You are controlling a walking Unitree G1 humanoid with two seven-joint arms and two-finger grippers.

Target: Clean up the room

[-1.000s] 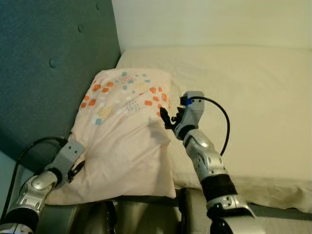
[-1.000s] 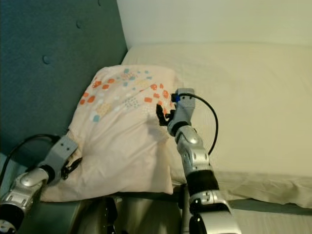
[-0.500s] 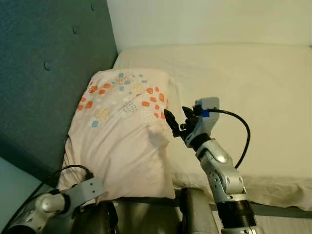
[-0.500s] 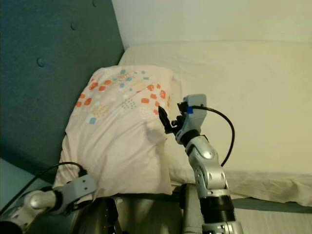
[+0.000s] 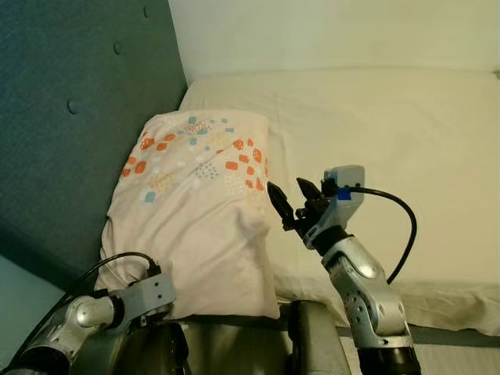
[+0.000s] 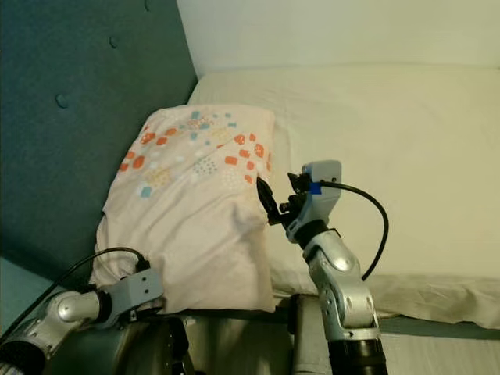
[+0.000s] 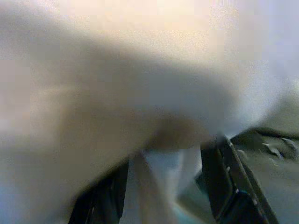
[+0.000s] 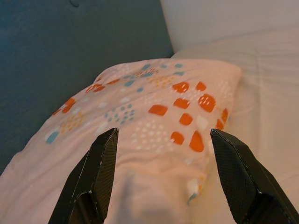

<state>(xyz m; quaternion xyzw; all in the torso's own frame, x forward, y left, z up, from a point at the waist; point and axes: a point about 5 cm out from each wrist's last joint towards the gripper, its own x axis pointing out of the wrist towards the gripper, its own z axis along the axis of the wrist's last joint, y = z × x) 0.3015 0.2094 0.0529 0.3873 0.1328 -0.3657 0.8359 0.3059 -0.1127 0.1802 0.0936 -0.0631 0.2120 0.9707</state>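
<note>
Pillow (image 5: pixel 195 211) lay on the bed (image 5: pixel 406 133), its 9 o'clock side against the teal headboard (image 5: pixel 70 117). Pale pink cover, with orange and blue patches at its 12 o'clock end. Its 6 o'clock end reached the near edge of the bed.

Right gripper (image 5: pixel 291 205) was at the pillow's 3 o'clock edge, fingers spread wide, nothing between them. One fingertip (image 5: pixel 275 194) was just beside or touching the pillow edge; could not tell which. In the right wrist view the two black fingers (image 8: pixel 91 182) stood well apart, with the patterned pillow end (image 8: pixel 159 107) between them and beyond, the headboard (image 8: pixel 70 51) behind and the bed sheet (image 8: pixel 261 93) to one side. A black cable (image 5: pixel 398 226) looped from the right wrist at about 3 o'clock of the gripper.

Left gripper (image 5: pixel 160 308) was low at the pillow's 7 o'clock corner, its tips hidden under the pillow edge in the head views. The left wrist view was blurred: pale fabric (image 7: pixel 117 93) close up, black fingers (image 7: pixel 229 182) at both sides with a fold of cloth between them. Could not tell if it was pinching or just spread around the fabric. A black cable (image 5: pixel 109 262) arced over the left wrist.

White wall (image 5: pixel 336 35) stood at 12 o'clock beyond the bed.
</note>
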